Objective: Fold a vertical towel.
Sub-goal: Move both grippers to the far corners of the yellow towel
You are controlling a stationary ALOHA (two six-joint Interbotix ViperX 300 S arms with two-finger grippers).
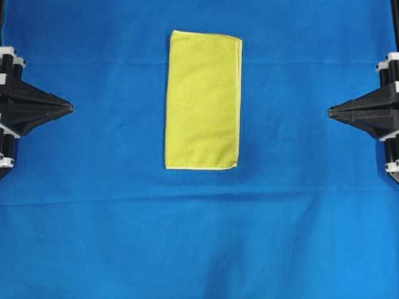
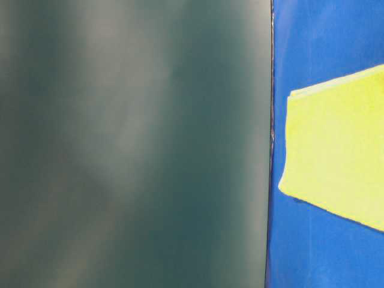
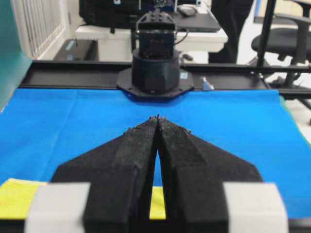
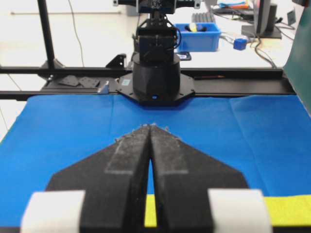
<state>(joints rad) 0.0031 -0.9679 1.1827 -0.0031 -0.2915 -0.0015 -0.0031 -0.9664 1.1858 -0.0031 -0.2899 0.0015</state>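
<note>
Just one towel — two closed pincers, left pincer, right pincer.

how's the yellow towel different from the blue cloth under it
The towel is bright yellow; the blue cloth is deep blue. The towel is a small upright rectangle, while the blue cloth runs past every edge of the overhead view. The towel shows a thin paler hem; the blue cloth shows long creases instead. Both lie flat, untouched by either gripper.

Black wedge-shaped end effector (white-taped finger bases).
</note>
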